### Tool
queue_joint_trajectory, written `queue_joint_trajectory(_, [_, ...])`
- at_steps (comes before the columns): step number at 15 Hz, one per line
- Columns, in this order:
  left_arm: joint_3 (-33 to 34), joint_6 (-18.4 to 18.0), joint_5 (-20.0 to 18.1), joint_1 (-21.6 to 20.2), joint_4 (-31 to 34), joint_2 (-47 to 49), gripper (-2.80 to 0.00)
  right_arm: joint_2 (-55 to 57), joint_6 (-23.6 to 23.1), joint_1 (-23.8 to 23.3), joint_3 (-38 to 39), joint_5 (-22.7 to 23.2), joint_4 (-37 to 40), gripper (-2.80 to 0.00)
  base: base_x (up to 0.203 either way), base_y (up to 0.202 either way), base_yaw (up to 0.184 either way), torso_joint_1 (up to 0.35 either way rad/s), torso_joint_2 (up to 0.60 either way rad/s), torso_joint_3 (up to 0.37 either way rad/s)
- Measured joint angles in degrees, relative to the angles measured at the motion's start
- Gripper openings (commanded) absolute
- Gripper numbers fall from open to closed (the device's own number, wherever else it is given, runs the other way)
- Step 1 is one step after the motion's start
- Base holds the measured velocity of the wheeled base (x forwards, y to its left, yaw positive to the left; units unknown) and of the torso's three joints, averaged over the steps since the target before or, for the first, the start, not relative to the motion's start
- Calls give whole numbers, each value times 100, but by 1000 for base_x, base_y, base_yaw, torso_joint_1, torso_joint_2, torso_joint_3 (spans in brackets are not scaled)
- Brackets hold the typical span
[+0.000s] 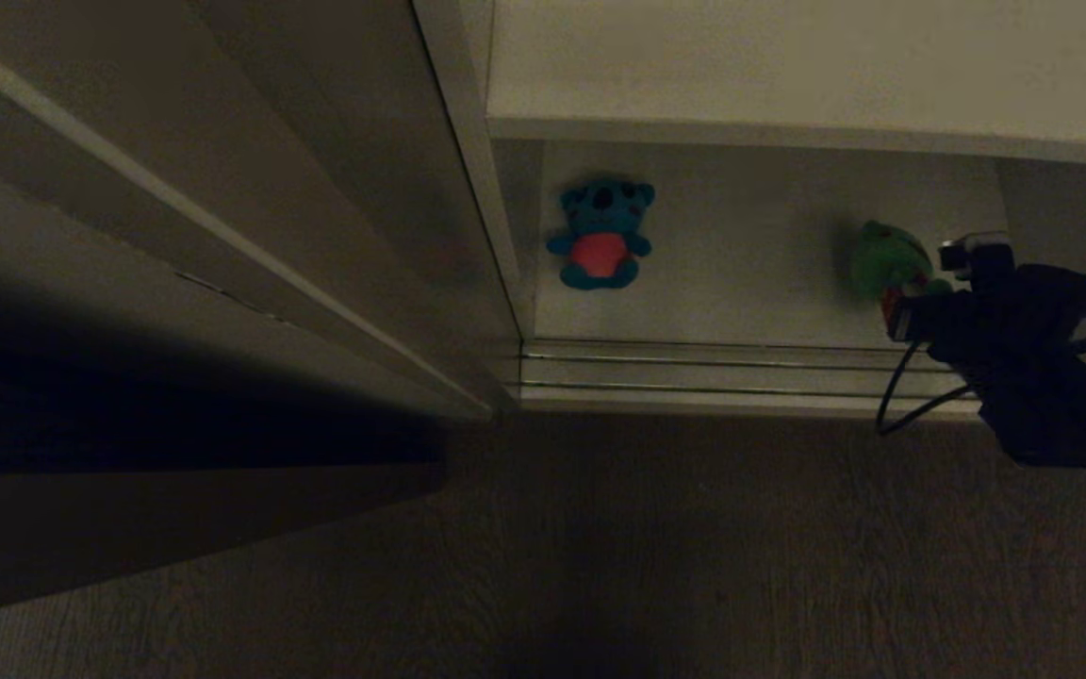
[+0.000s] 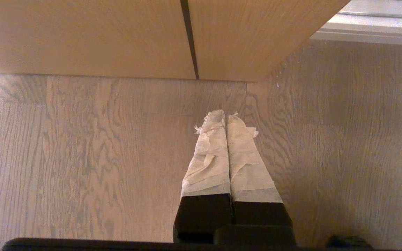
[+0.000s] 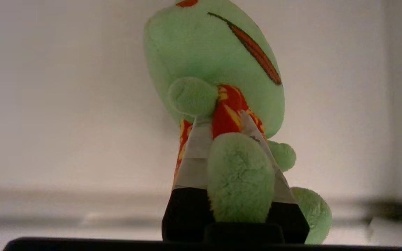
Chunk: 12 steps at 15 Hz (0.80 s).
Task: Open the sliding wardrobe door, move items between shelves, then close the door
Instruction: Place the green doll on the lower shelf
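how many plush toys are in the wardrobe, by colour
green frog: 1, clamped in the right gripper
teal-blue bear: 1, lying on the lower shelf
total: 2

The room is dim, and a wood-grain floor (image 1: 694,566) fills the lower half of the head view from about 4 o'clock round to 8 o'clock. At 9 o'clock a wooden cabinet (image 1: 175,311) slants across and throws a deep shadow onto the floor below it; seen up close from the left wrist, its warm brown panels (image 2: 82,35) are split by a thin dark seam. From the centre toward 3 o'clock, pale metal rails of a floor track (image 1: 713,377) run straight along the foot of the wardrobe opening.
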<state>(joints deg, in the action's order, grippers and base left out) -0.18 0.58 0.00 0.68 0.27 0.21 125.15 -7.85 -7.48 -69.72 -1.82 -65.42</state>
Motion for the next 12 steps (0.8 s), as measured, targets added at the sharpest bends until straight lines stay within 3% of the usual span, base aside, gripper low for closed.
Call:
queue_joint_trajectory(4, [0,1,0,0,-2,0,-280,607,-443,-170,-881,-2,-139,-280,0,0,0,0,0,0])
queue_joint_trajectory(12, [0,2,0,0,0,0,-280,1166,-472,-400,-1688,-9,-233,-280,0,0,0,0,0,0])
